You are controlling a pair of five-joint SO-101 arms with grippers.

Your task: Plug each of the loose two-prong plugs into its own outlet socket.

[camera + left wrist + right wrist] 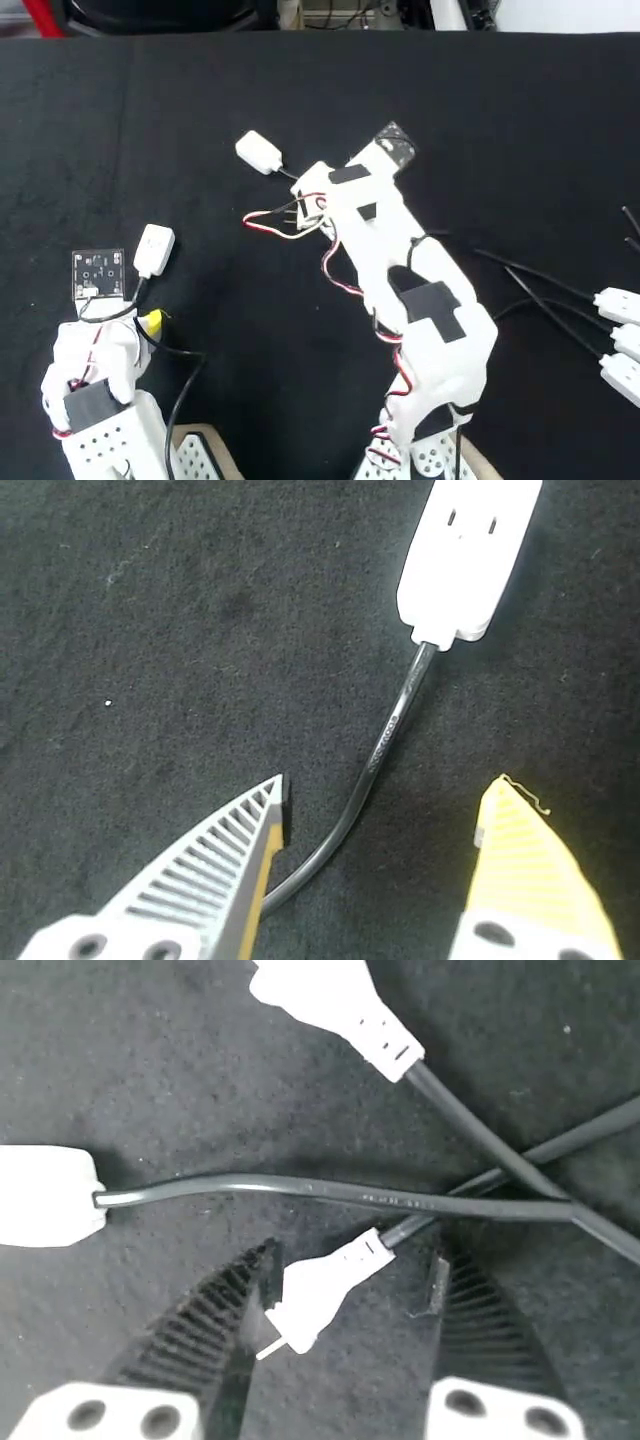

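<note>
My right gripper (352, 1255) is open, with a small white two-prong plug (320, 1295) lying on the black cloth between its fingers, close to one of them. A second white plug (340, 1005) lies farther off, its cable crossing the others. A white outlet socket (45, 1195) lies beside them, and it is in the high view too, up the table from that arm's tip (259, 152). My left gripper (385, 790) is open, low over a black cable that leads to another white outlet socket (465, 560), which lies at the left of the table (153, 249).
A small black square board with dots (98, 274) lies beside the left socket. Three white cable ends (618, 340) with black cables lie at the right edge. Red and white servo wires (285, 225) hang off the right arm. Black cloth (500, 120) covers the table.
</note>
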